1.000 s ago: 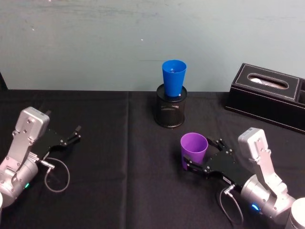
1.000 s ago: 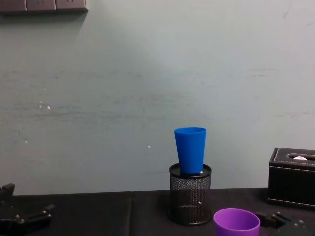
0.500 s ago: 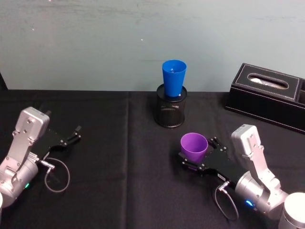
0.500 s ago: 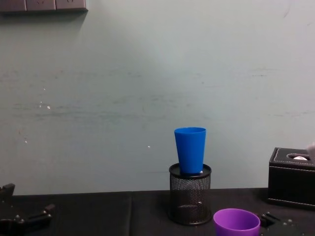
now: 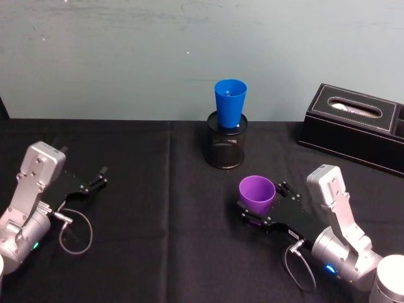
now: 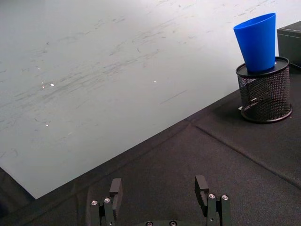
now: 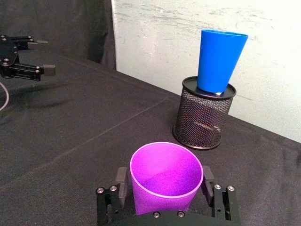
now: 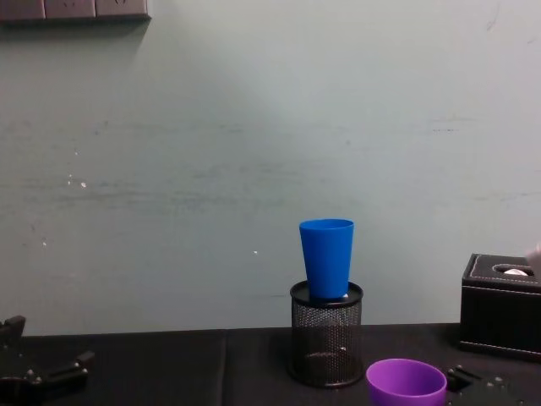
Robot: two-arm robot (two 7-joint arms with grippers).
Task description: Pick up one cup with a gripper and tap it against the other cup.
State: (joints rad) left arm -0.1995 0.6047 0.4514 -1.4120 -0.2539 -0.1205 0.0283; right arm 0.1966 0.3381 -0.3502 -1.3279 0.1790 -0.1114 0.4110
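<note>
The purple cup stands upright between the fingers of my right gripper, low over the black cloth at the front right. In the right wrist view the two fingers stand on both sides of the purple cup, but the right gripper is not yet shut on it. The blue cup sits upright on top of a black mesh pen holder behind it, apart from the purple one. The blue cup rises well above the purple rim. My left gripper rests open at the far left.
A black tissue box stands at the back right, near the wall. The table's black cloth lies bare between the two arms. A cable loop hangs beside the left arm.
The right arm shifted slightly inward toward the purple cup a second ago, then held still. The cup, the blue cup and the left arm stay in place.
</note>
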